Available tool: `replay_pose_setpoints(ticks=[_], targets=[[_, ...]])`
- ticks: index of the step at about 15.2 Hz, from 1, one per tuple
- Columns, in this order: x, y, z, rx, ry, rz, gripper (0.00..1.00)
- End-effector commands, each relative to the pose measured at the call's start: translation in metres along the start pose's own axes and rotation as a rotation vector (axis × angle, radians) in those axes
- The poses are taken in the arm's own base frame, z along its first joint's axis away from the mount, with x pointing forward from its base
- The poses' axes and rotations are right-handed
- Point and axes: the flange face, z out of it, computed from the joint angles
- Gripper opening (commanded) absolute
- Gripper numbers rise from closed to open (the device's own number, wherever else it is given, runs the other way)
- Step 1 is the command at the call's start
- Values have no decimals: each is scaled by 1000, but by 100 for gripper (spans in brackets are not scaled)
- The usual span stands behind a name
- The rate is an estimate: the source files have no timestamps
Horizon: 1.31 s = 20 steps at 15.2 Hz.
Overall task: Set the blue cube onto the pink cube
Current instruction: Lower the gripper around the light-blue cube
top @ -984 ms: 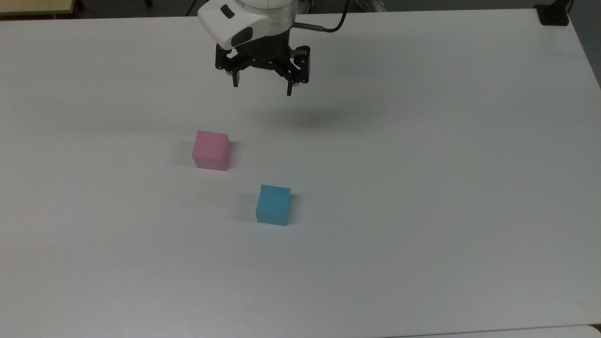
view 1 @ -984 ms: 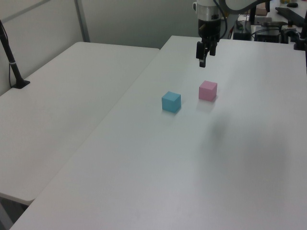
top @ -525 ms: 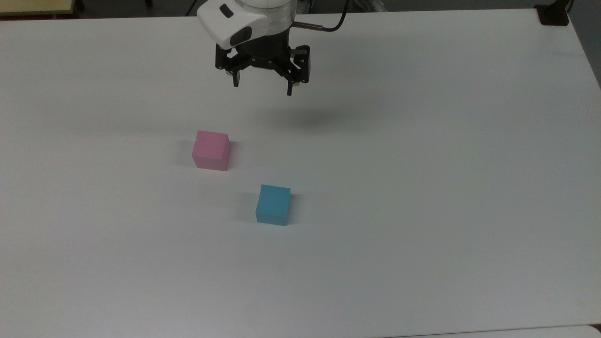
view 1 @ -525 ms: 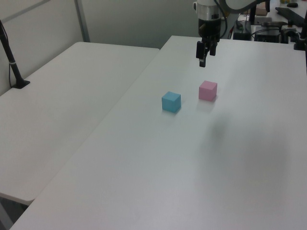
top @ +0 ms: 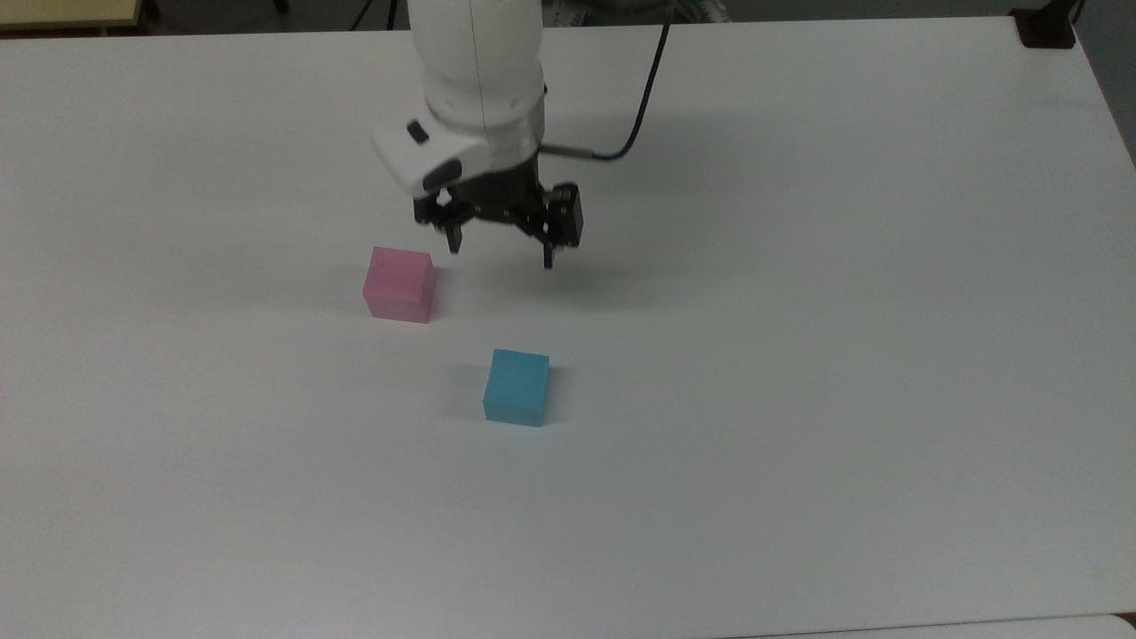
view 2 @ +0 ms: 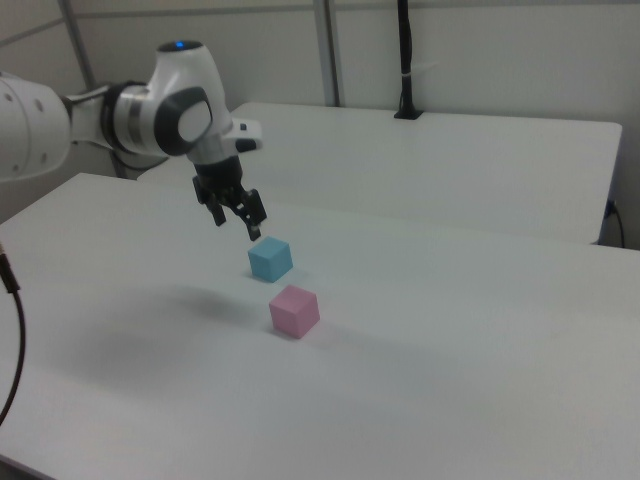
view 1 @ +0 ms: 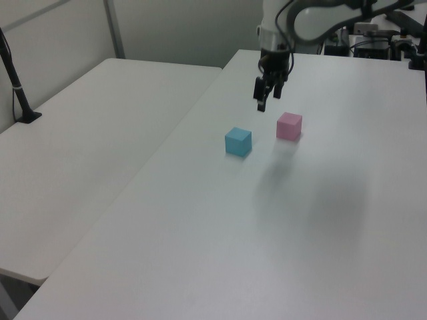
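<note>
Fingers of the gripper are apart, holding nothing, raised above the white bench. Blue cube sits on the bench, nearer the top view's camera than the gripper. Pink cube sits apart from it, to the top view's left and farther back. No containers present.

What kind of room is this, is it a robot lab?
Probably a robot lab or workshop. A white robot arm's gripper hangs open over a plain white table holding two test blocks, the blue cube and the pink cube.
</note>
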Motion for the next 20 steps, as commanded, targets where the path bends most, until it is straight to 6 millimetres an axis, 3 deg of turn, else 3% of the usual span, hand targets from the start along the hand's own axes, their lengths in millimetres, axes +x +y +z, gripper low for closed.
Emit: replay_pose_setpoints(ticks=[1, 6, 9, 15, 17, 18, 20], targets=[[19, -4, 43, -30, 26, -36, 100], [32, -12, 93, -26, 74, -47, 100], [34, -21, 110, -12, 102, -36, 100], [36, -25, 108, 3, 131, 8, 100], [39, -17, 94, 2, 140, 0, 100], [41, -9, 75, 9, 156, -11, 100], [38, -5, 71, 6, 128, -15, 100]])
